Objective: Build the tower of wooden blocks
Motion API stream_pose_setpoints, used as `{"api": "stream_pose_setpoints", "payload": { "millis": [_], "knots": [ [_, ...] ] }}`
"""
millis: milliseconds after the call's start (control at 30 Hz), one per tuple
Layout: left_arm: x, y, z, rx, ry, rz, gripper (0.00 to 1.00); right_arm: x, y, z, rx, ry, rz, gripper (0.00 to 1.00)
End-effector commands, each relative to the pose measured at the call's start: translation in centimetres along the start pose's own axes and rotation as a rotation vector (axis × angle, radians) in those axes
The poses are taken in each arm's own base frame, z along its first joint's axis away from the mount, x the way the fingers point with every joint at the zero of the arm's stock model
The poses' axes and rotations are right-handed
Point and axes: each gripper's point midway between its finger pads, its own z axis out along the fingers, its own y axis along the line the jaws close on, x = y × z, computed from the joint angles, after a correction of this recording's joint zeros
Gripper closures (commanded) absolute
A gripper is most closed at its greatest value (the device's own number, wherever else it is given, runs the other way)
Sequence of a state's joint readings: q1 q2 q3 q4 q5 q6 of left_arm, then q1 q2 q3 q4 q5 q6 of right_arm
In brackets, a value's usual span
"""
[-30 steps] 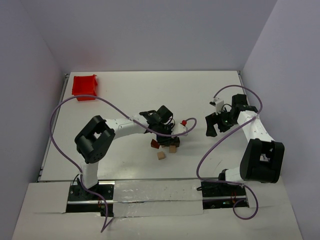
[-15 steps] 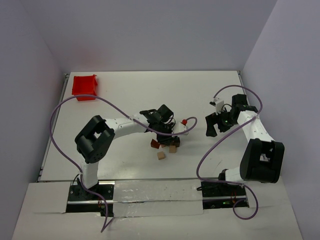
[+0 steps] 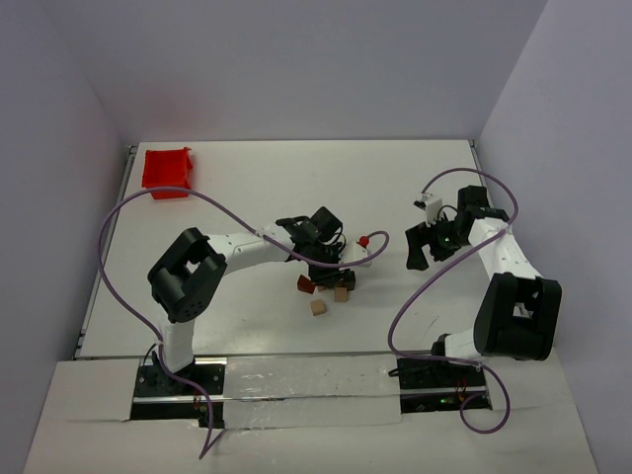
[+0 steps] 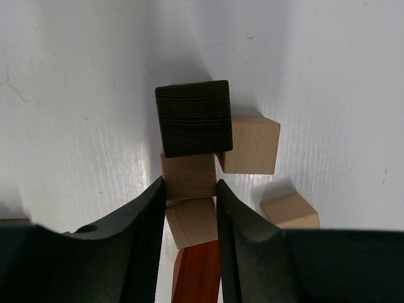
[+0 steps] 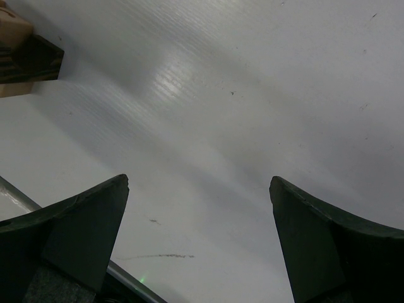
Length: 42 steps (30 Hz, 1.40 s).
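In the left wrist view the wood block tower (image 4: 189, 170) is a narrow column running between my fingers. A reddish-brown piece (image 4: 199, 271) is nearest the camera, then two light tan cubes, then a dark brown cube (image 4: 194, 118) past the fingertips. My left gripper (image 4: 190, 186) is shut on the column, both pads pressing a tan cube. From above, the left gripper (image 3: 331, 270) hides most of the column. My right gripper (image 3: 425, 247) hangs open over bare table to the right, nothing between its fingers (image 5: 82, 221).
Loose tan cubes lie beside the column (image 4: 249, 145) and a little nearer (image 4: 289, 211). From above, a reddish block (image 3: 306, 284) and two tan cubes (image 3: 341, 293) (image 3: 318, 307) lie by the left gripper. A red bin (image 3: 166, 170) stands at the far left corner.
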State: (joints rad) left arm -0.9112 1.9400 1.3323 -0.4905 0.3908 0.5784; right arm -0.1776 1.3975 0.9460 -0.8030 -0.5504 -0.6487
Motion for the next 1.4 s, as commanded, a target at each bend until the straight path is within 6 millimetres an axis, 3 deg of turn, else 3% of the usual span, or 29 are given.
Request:
{"api": "stream_pose_setpoints", "payload": {
  "millis": [0, 400, 633, 1367],
  "knots": [
    [-1.1, 0.0, -1.3, -0.026, -0.026, 0.0, 0.63, -1.2, -0.3, -0.7, -0.002, -0.027, -0.013, 0.0],
    [-1.0, 0.2, -1.8, -0.055, -0.023, -0.017, 0.48, -1.3, -0.3, -0.5, -0.013, -0.026, -0.007, 0.0],
    [-0.9, 0.2, -2.1, -0.074, -0.022, -0.027, 0.44, -1.1, -0.2, -0.5, -0.01, -0.026, -0.005, 0.0],
    [0.4, -1.1, -1.9, -0.024, 0.003, -0.04, 0.55, -0.8, 0.0, -0.5, -0.012, -0.024, -0.008, 0.0]
  ]
}}
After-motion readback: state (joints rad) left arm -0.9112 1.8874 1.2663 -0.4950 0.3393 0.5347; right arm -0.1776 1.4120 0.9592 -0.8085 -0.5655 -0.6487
